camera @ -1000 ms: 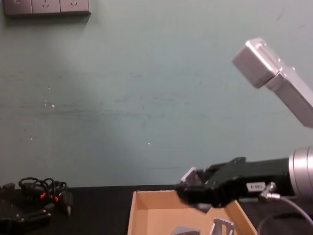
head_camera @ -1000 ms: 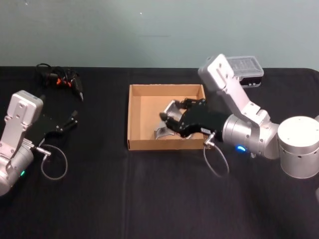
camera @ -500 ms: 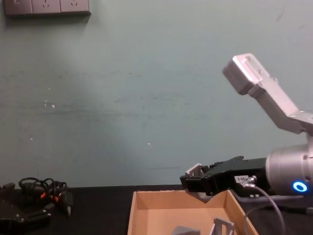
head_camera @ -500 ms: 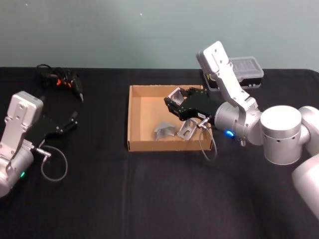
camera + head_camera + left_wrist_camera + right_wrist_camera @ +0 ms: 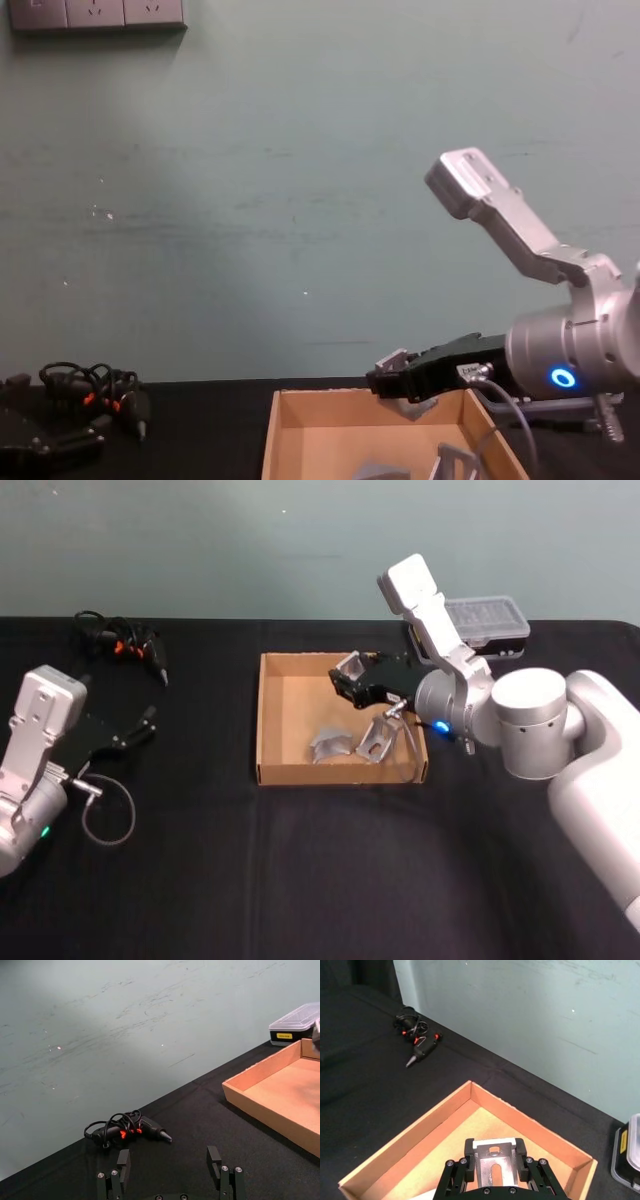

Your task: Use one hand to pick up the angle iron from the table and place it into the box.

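Right gripper (image 5: 347, 680): clamped on an angle iron (image 5: 493, 1158) — held above the box (image 5: 270, 720), over the middle of its far side.
Angle iron: off the table (image 5: 300, 880), pinched between the fingers (image 5: 456, 1172), not yet set down.
Box contents: two more angle irons (image 5: 328, 744) lie on the floor below and nearer than the gripper.
Left gripper (image 5: 170, 1172): parked well to the left, fingers apart, holding nothing.
Progress: pick-up done, carry done — lowering and release remain, by this judgement.

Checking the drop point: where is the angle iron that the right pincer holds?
In the head view, the held angle iron sits in the right pincer above the middle of the box's far side, above two angle irons lying inside.
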You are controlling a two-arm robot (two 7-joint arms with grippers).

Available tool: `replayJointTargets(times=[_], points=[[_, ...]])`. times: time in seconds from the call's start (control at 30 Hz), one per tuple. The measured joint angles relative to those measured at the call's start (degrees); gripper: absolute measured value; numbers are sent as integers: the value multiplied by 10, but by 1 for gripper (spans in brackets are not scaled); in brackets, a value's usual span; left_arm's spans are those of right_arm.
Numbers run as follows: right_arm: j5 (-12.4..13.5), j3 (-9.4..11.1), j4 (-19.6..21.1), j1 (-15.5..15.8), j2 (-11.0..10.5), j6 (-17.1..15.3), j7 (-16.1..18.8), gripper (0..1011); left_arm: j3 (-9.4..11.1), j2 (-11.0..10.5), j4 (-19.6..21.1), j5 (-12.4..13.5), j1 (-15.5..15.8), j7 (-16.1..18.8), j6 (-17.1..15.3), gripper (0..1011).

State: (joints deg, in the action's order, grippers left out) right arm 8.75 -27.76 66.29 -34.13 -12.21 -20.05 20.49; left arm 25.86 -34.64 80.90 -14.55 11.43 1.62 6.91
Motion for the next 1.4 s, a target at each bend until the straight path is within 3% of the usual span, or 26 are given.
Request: replayJointTargets(times=[0.2,0.43,1.07,1.13,1.4], points=[[-11,-3,-63,-30,20,6,13,468,0,0,0,0,0,0,0,1000],[-24,-8,-104,-49,36,8,21,468,0,0,0,0,0,0,0,1000],[-41,-4,-133,-56,47,6,36,471,0,0,0,0,0,0,0,1000],[-41,-3,-134,-56,47,7,38,490,0,0,0,0,0,0,0,1000],[-45,1,-127,-48,46,13,38,748,0,0,0,0,0,0,0,1000]])
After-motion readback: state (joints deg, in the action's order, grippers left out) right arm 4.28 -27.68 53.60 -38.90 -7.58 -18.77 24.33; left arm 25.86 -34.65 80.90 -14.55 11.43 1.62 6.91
